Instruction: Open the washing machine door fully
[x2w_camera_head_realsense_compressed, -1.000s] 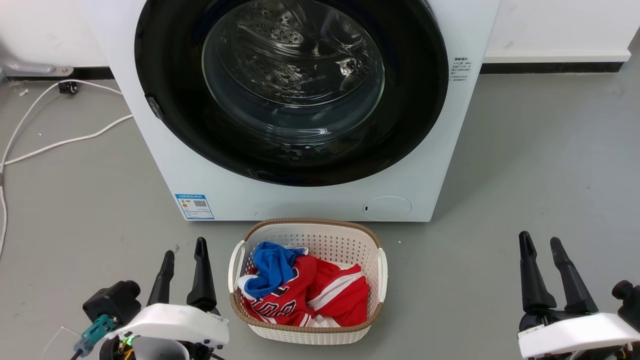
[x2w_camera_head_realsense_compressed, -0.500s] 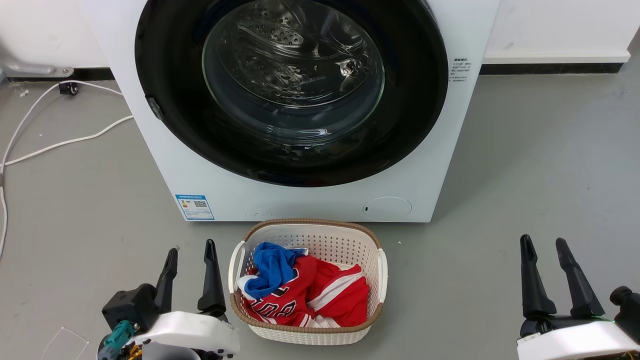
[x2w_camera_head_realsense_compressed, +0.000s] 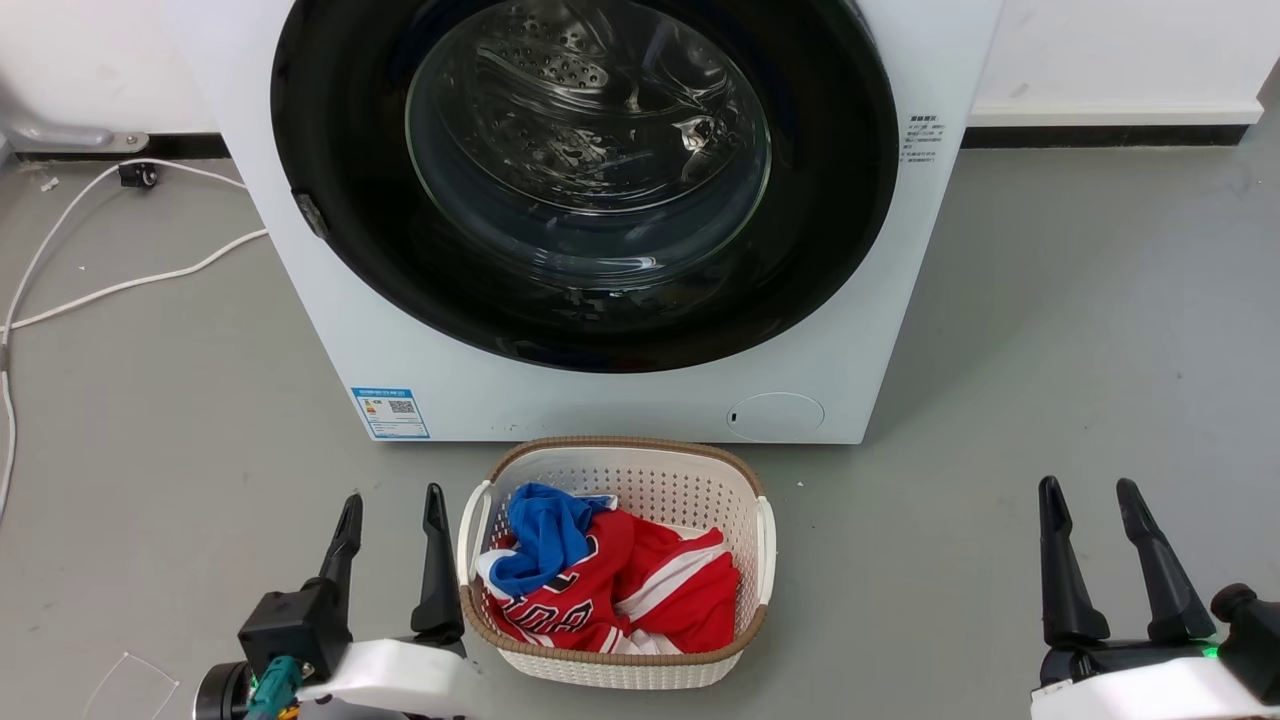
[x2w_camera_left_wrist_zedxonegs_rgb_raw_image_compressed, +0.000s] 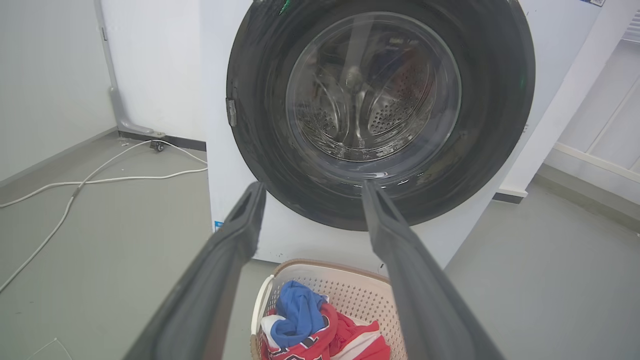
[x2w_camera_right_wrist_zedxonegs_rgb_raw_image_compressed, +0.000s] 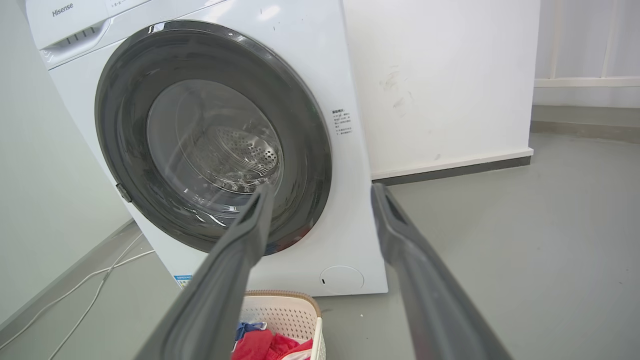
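Head view: the machine (x2w_camera_head_realsense_compressed: 600, 400) stands square ahead on the grey floor (x2w_camera_head_realsense_compressed: 1050, 350). Its door (x2w_camera_head_realsense_compressed: 830, 200) is shut, the black ring flat against the white front, and the steel drum shows through the glass bowl. There's a small latch tab (x2w_camera_head_realsense_compressed: 308, 212) on the door's left edge. A blue sticker (x2w_camera_head_realsense_compressed: 390, 412) sits low on the left of the front, a round flap (x2w_camera_head_realsense_compressed: 775, 415) low on the right. A basket (x2w_camera_head_realsense_compressed: 620, 443) sits on the floor just before the machine, with a red jersey (x2w_camera_head_realsense_compressed: 660, 590) and a blue cloth (x2w_camera_head_realsense_compressed: 545, 535) inside. The left claw (x2w_camera_head_realsense_compressed: 392, 495) hangs low, just beside the basket's left rim, fingers parted and holding nothing. The right claw (x2w_camera_head_realsense_compressed: 1087, 482) is well off to the right, fingers spread too, also empty. Neither touches the door. A white cable (x2w_camera_head_realsense_compressed: 120, 285) trails across the floor on the left.

Left wrist view: the two dark fingers rise wide apart with nothing between them. Beyond their tips is the door, closed, with the latch tab at its left rim. The basket lies below, between the fingers, the blue cloth on top of the jersey.

Right wrist view: the fingers are again wide apart and bare. The machine is seen at an angle, door closed, drum holes showing through the glass. The left fingertip overlaps the door's lower rim in this view, but whether it is near I cannot tell. The basket's corner peeks in at the bottom.
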